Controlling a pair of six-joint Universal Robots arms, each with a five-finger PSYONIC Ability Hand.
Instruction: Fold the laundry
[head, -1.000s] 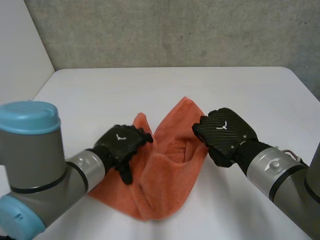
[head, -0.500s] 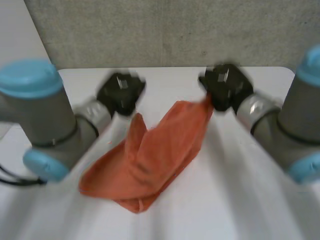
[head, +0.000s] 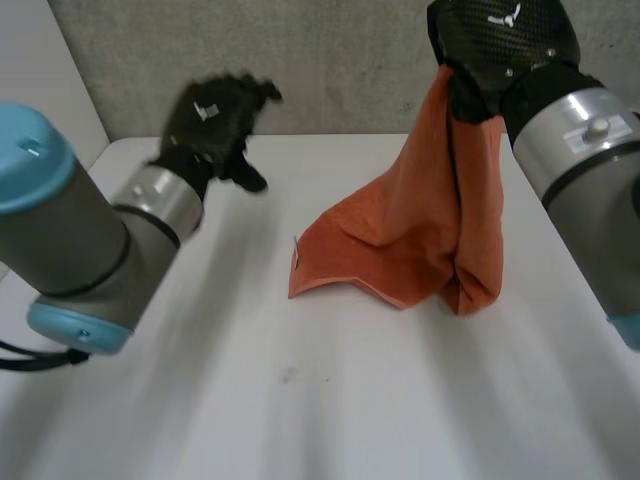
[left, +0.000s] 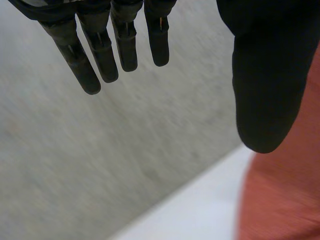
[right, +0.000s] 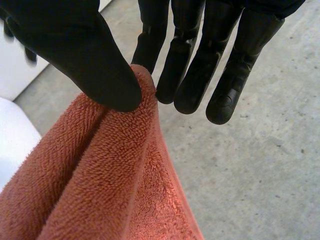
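Above the table (head: 300, 400), right robot hand (head: 500, 45) pinches the towel (head: 400, 240), thumb against finger; left robot hand (head: 212, 118) spread, empty.

Bright, even, diffuse light, white table (head: 300, 400) evenly lit, darker shade within the orange towel (head: 400, 240) folds

One orange towel (head: 420, 240), one white table (head: 300, 400), two hands: left hand (head: 212, 120), right hand (head: 500, 45).

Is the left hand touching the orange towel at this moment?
Apart. The head view shows the left hand raised off to the side, with bare white table between it and the orange towel.
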